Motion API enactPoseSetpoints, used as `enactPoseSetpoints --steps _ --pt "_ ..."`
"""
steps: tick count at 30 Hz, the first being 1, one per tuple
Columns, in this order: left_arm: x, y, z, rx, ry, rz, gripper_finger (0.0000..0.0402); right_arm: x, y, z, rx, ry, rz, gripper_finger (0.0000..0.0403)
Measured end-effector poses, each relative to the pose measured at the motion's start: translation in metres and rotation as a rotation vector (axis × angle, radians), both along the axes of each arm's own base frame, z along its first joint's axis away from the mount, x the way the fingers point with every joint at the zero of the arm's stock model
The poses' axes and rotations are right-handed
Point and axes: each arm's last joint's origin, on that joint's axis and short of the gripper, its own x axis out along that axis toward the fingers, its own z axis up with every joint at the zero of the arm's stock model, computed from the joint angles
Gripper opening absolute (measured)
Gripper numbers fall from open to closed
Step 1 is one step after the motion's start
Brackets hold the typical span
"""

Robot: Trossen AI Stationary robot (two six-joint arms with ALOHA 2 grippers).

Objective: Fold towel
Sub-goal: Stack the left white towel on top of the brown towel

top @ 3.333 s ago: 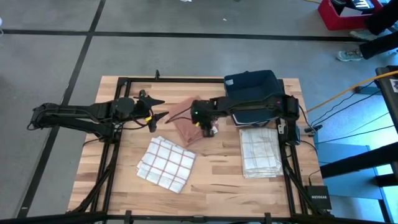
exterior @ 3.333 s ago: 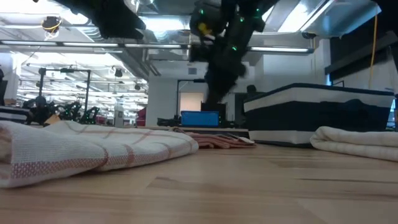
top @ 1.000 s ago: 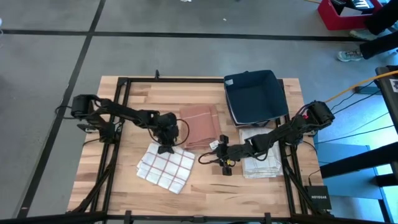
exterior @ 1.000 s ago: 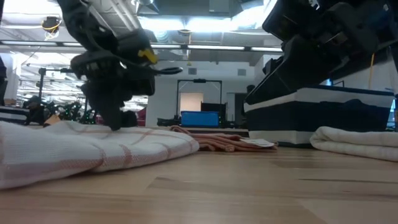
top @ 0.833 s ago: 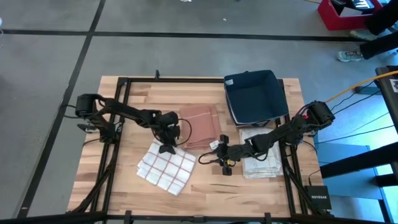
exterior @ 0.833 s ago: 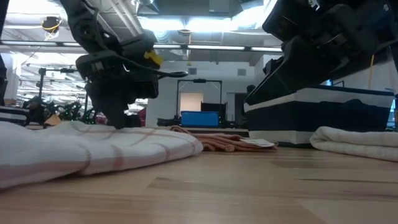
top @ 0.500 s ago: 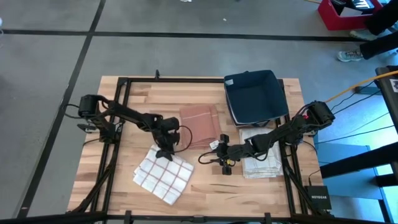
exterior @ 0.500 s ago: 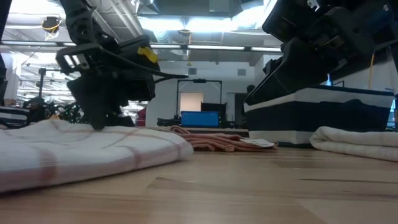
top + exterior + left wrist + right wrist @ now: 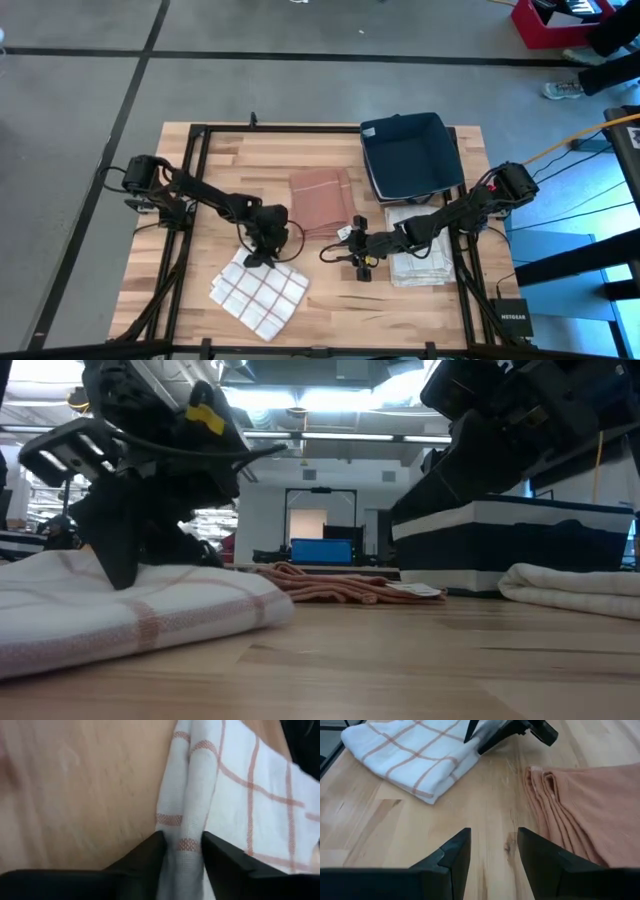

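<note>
Checked towel (image 9: 260, 293) dragged nearer front edge; left gripper (image 9: 258, 259) pinching its fold

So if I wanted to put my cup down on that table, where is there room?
Bare wood lies along the far edge left of the blue bin, and along the near edge between the checked towel and the cream towel. The middle, around the pink towel, is crowded.

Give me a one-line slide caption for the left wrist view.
Left tool pinching the folded edge of the red-checked white towel on the wooden table.
</note>
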Motion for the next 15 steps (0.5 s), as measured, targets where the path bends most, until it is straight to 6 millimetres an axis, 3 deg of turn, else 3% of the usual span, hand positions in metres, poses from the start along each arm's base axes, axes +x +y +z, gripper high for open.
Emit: enactPoseSetpoints --steps 6,15 --pt "0.001 -0.01 0.0 0.029 -0.045 -0.032 0.002 0.0 0.0 0.0 -0.001 0.0 -0.001 0.0165" --pt "0.025 -0.042 0.023 0.166 -0.205 -0.046 0.0006 -0.001 0.001 0.009 0.012 0.091 0.02 0.0165"
